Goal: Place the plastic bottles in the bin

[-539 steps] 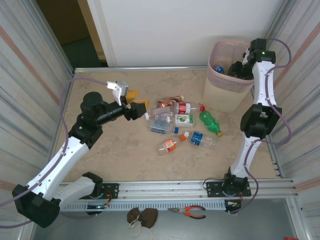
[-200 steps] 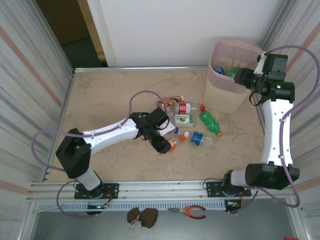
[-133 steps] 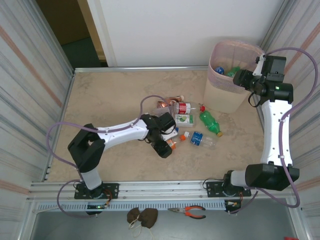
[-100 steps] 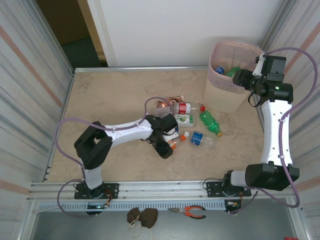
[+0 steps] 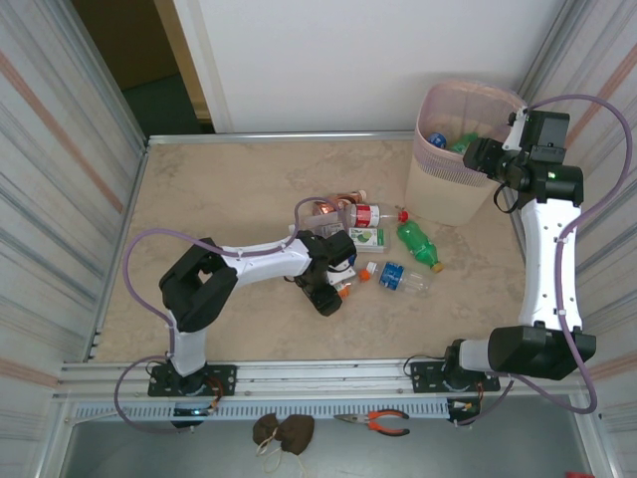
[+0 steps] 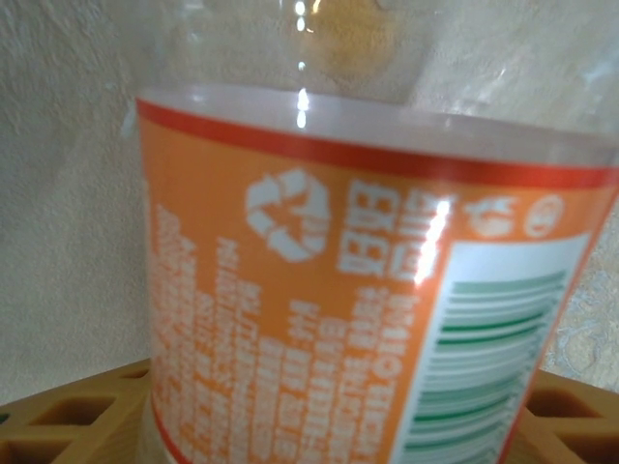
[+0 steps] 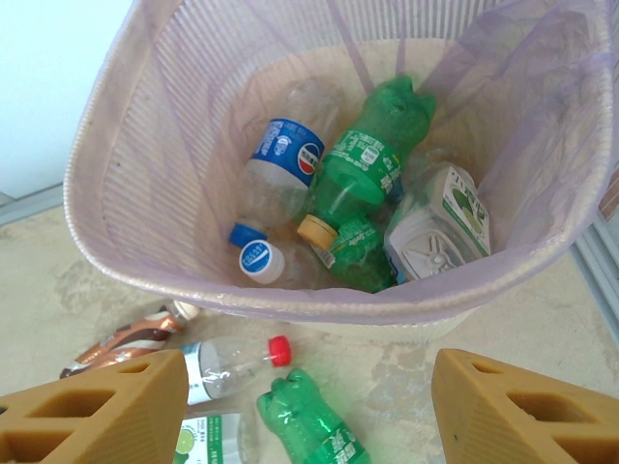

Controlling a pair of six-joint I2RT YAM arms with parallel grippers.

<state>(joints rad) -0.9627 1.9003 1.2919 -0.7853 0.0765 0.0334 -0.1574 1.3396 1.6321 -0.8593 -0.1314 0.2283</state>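
On the top camera I am watching the left gripper [image 5: 328,295] reaching down at the near edge of a cluster of plastic bottles [image 5: 373,244] lying mid-table, right over an orange-labelled bottle [image 5: 341,289]. A red-labelled bottle [image 5: 364,214], a green bottle [image 5: 419,245] and a blue-labelled bottle [image 5: 400,277] are lying beyond it and to the right. The bin [image 5: 438,194] is standing at the far right of the table, and the right gripper [image 5: 480,155] is hanging at its right rim, above the opening.

On the left wrist camera the orange-labelled bottle is taking up the whole space between the two tan fingers [image 6: 68,425], one finger sitting at each side of it and looking to be against the plastic. Whether they are actually squeezing it, I cannot tell.

On the right wrist camera I am looking down into the bin past the right fingers [image 7: 106,406], which are standing wide apart with nothing between them. Lying in the bottom of the bin are a clear bottle with a blue band [image 7: 285,155], a large green bottle [image 7: 372,145] and a white-and-green container [image 7: 440,227], all touching one another. The green bottle on the table is lying just outside the near wall.
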